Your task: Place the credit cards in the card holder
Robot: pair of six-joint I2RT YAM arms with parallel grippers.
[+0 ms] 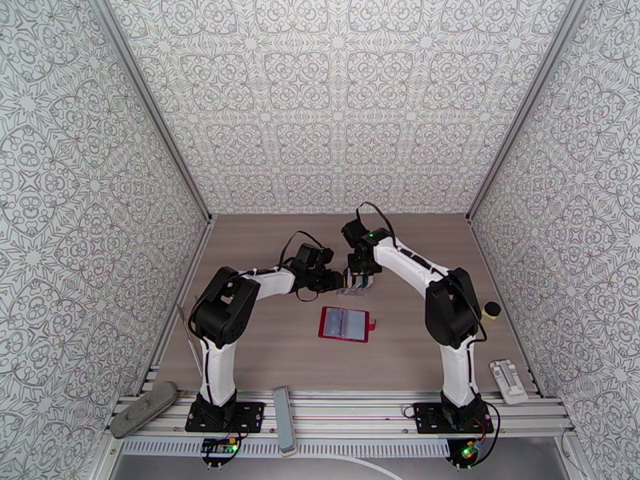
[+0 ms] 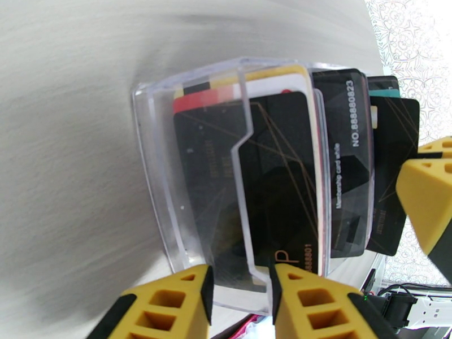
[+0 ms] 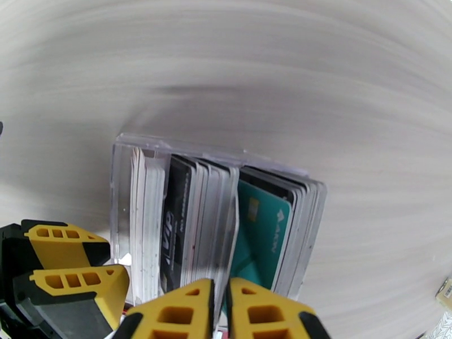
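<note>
Right, starting down at the near rail: a long grey bar (image 1: 283,420) lies across it between the two arm bases. A flat grey oblong pad (image 1: 144,408) sits at the left corner, and a white ridged block (image 1: 508,381) rests by the right edge. Up the pale wood-grain table (image 1: 264,354), the small red folding leather-like card holder (image 1: 345,324) lies opened flat between the arms, pale clear pockets up, snap tab poking out on its right side. Just beyond it, near but apart, stands a clear plastic box (image 2: 158,165). That's where the thin flat plastic credit cards (image 2: 282,182) are, packed upright on edge either side of a clear divider: black ones, whitish ones, a teal card (image 3: 263,238). Both arms bend inward and meet at that box. The left gripper (image 2: 240,278) reaches in from the left, its yellow fingers clamped on a clear wall of the box, with black card edges sitting in the same narrow gap. The right gripper (image 3: 220,286) hangs over the cards from above, yellow fingers almost together with only a sliver between them. It sits right at the teal card's top edge beside the divider, and whether it's nipping a card I can't tell. Grey-patterned walls (image 1: 336,98) close off the far end
</note>
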